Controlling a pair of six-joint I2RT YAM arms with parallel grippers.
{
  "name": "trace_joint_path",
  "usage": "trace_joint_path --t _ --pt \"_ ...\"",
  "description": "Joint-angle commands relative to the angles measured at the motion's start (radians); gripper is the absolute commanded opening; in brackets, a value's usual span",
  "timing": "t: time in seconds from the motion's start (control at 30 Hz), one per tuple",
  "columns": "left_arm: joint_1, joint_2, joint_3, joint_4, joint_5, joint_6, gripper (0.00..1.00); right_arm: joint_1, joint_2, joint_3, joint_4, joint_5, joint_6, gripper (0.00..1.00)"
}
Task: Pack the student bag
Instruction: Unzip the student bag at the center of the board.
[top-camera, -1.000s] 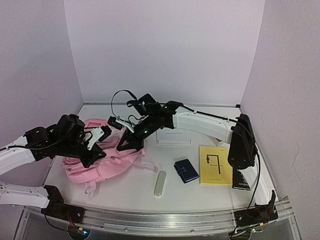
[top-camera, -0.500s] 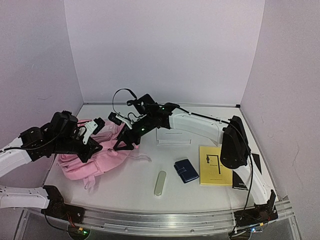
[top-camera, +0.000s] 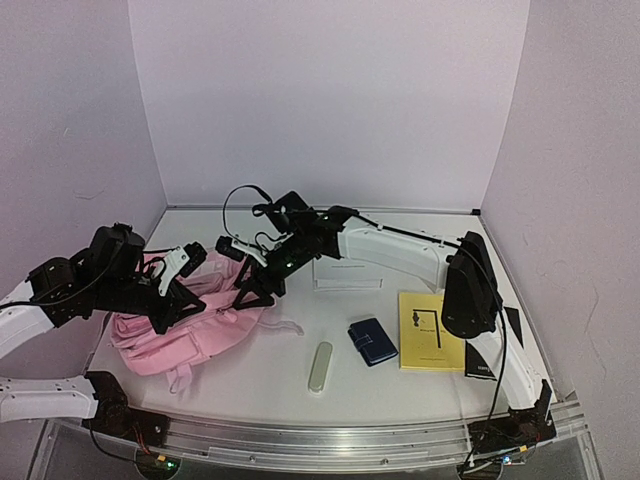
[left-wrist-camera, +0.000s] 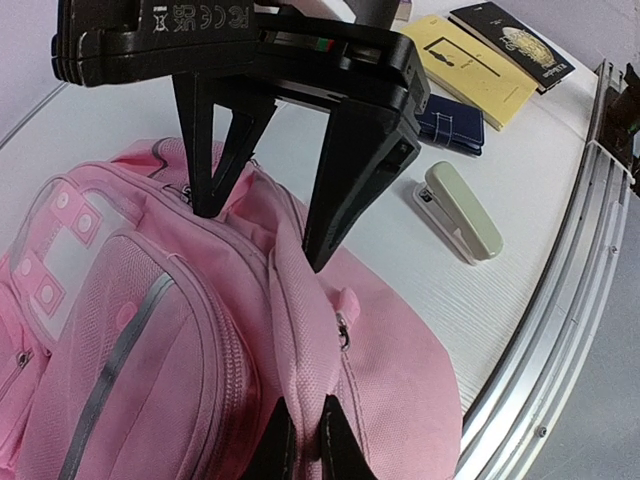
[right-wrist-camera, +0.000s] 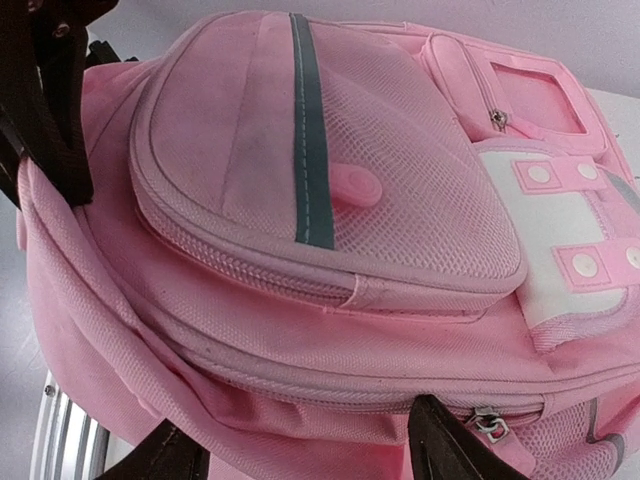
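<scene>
Pinching student bag (left-wrist-camera: 150, 330), left fingers (left-wrist-camera: 342, 450)

The overhead camera stands above and behind the arm bases (top-camera: 115, 410), looking down toward the back wall (top-camera: 320, 100), wide enough for the whole table (top-camera: 400, 390). The left wrist camera rides behind the left gripper (left-wrist-camera: 303, 432), close over the student bag (left-wrist-camera: 150, 330), facing the right gripper (left-wrist-camera: 260, 238) ahead of it. The right wrist camera, nearer still, looks back the other way. The dark shape ahead and to its left is probably the left gripper, so all three views share the bag.
</scene>
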Motion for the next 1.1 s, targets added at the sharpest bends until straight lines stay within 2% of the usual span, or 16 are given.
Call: trace_joint_path --t 0.0,0.07,0.17,0.23,0.27,0.43,0.53,0.67,0.77,0.87,1.0,1.07 --pt "-0.006 -0.020 0.044 0.150 0.104 0.018 0.00 0.026 -0.029 0.030 -0.030 -0.004 -0.048 0.62" --pt "-0.006 -0.011 0.044 0.148 0.097 0.016 0.00 0.028 -0.021 0.049 -0.031 -0.003 -0.046 0.48" --pt "-0.006 -0.021 0.038 0.158 0.042 0.002 0.02 0.029 -0.021 0.051 -0.031 0.011 -0.037 0.21" --pt "-0.005 -0.040 0.033 0.177 -0.041 -0.023 0.09 0.029 -0.026 0.043 -0.030 0.047 -0.030 0.03" --pt "-0.006 -0.047 0.032 0.186 -0.089 -0.035 0.16 0.029 -0.027 0.040 -0.028 0.070 -0.018 0.00" --pt "-0.006 -0.020 0.071 0.197 -0.451 -0.203 0.62 0.017 -0.014 0.029 0.059 0.236 0.129 0.00" --pt "-0.006 0.042 0.117 0.137 -0.523 -0.306 0.75 0.004 0.014 0.051 0.125 0.357 0.257 0.00" --pt "-0.005 0.131 0.171 0.033 -0.517 -0.448 0.92 -0.015 0.058 0.107 0.159 0.527 0.398 0.00" --pt "-0.006 0.141 0.163 0.003 -0.518 -0.525 0.98 -0.031 0.065 0.106 0.195 0.632 0.490 0.00" --pt "-0.006 0.110 0.129 -0.004 -0.556 -0.621 0.99 -0.040 0.070 0.104 0.207 0.697 0.566 0.00" --pt "-0.005 0.058 0.071 0.038 -0.537 -0.715 0.98 -0.039 0.073 0.123 0.210 0.662 0.652 0.00" --pt "-0.005 0.067 0.046 0.060 -0.497 -0.718 0.94 -0.031 0.077 0.135 0.209 0.635 0.664 0.00"
